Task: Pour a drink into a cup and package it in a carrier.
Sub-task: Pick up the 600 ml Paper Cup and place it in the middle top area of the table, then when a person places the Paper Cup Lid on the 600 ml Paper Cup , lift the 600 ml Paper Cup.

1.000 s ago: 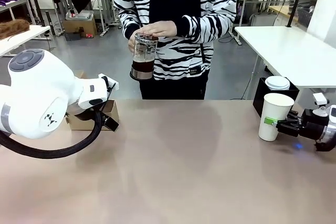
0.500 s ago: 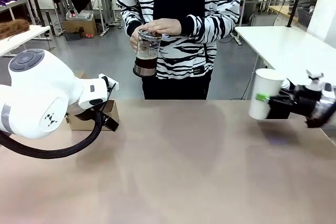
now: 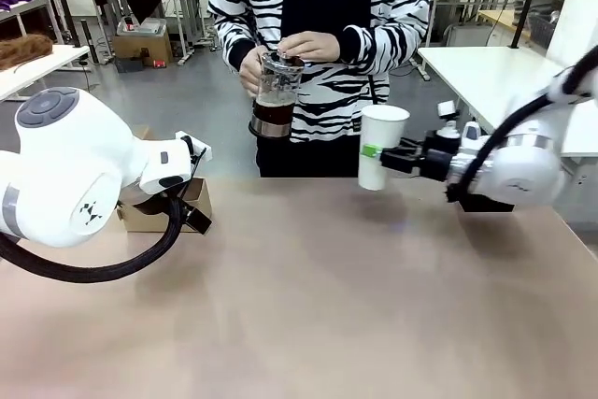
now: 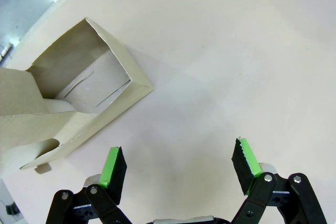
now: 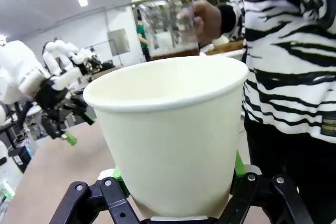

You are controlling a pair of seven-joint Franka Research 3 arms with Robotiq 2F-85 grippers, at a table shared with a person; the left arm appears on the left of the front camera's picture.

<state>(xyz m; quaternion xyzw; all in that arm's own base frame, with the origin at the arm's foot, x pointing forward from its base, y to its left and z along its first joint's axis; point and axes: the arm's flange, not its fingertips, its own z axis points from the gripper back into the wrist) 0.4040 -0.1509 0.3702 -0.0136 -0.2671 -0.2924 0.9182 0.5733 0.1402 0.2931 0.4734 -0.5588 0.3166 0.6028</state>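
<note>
At the table's far side a person holds a clear glass press jug [image 3: 274, 91] in both hands, with the dark brown drink [image 3: 271, 115] in its lower part. Just right of the jug, my right gripper [image 3: 381, 152] is shut on a white paper cup [image 3: 382, 133], upright and clear of the table. From the right wrist, the cup [image 5: 168, 135] sits between the green pads [image 5: 237, 167], with the jug [image 5: 170, 27] right behind its rim. My left gripper [image 4: 178, 169] hangs open over bare table beside the brown cardboard carrier [image 4: 68, 108], which lies at the table's left [image 3: 154, 217].
My bulky left arm [image 3: 75, 165] covers the table's left side. The person in a striped top [image 3: 318, 35] stands at the middle of the far edge. A white table [image 3: 505, 81] stands behind on the right. The near half of the tabletop [image 3: 308, 306] is bare.
My right gripper has lifted the cup from the table's right end and carried it left, up beside the jug. The person has shifted the jug a little to the right. The left arm stayed still.
</note>
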